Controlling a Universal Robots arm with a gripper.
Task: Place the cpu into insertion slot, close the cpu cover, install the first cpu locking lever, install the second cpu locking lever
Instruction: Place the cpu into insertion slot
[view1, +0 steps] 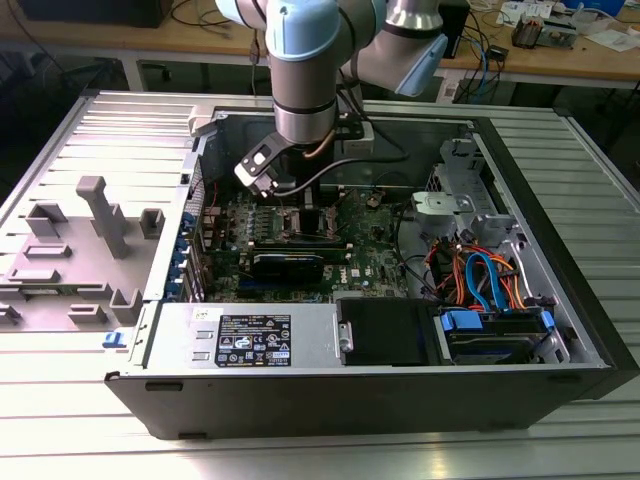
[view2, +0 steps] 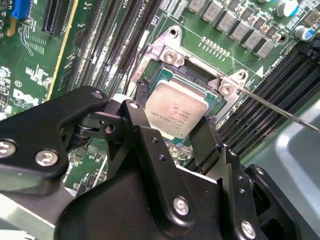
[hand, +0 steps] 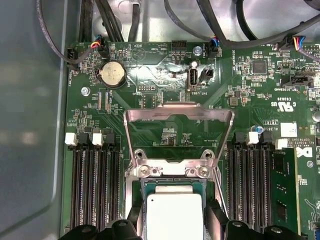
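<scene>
Arm (view1: 305, 90): silver-grey tube sections, pale blue joint caps. Dark band at the wrist end, black cable (view1: 345, 172) looping off it, and a white-and-black bracket (view1: 262, 165) hung on the side. In the second wrist view the gripper (view2: 167, 117) is matte black: chunky linkage plates on pivot pins, silver screw heads (view2: 46, 158), small holes down the links, and flat black fingers (view2: 204, 142).
</scene>
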